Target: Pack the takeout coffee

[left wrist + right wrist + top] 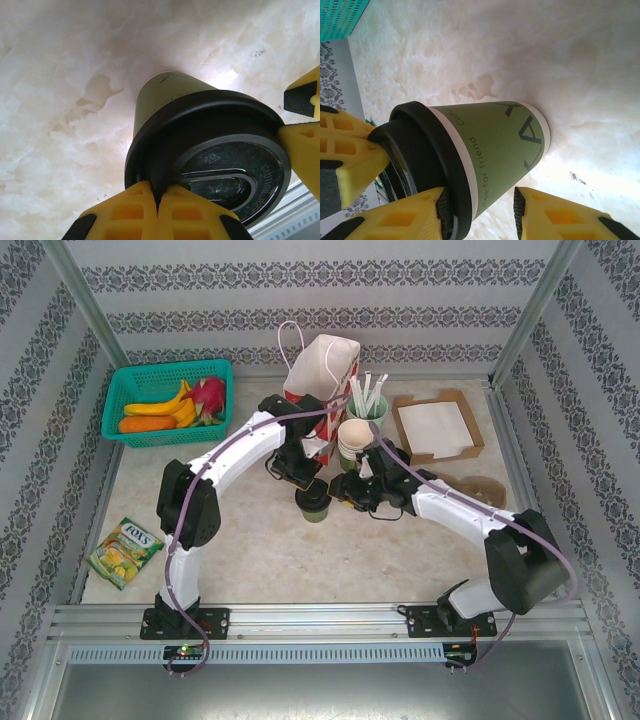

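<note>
The takeout coffee (pixel 312 506), a short green paper cup with a black lid, stands upright on the marble table in front of the paper bag (pixel 322 375). My left gripper (pixel 306 483) is shut on the rim of the lid (pixel 210 150); its yellow fingertips (pixel 142 197) press on the lid from above. My right gripper (pixel 479 200) is part open beside the cup's lid. One of its pads (pixel 441 210) lies against the lid, the other (pixel 518 207) stands off the cup's wall. The left fingers (pixel 347 150) press on the lid at the left of the right wrist view.
Behind the cup are a stack of lidless paper cups (pixel 355 440) and a mint cup with white straws (pixel 367 405). A cardboard box (pixel 437 427) lies at the back right, a teal fruit basket (pixel 165 400) at the back left, and a candy packet (pixel 124 551) near the left front.
</note>
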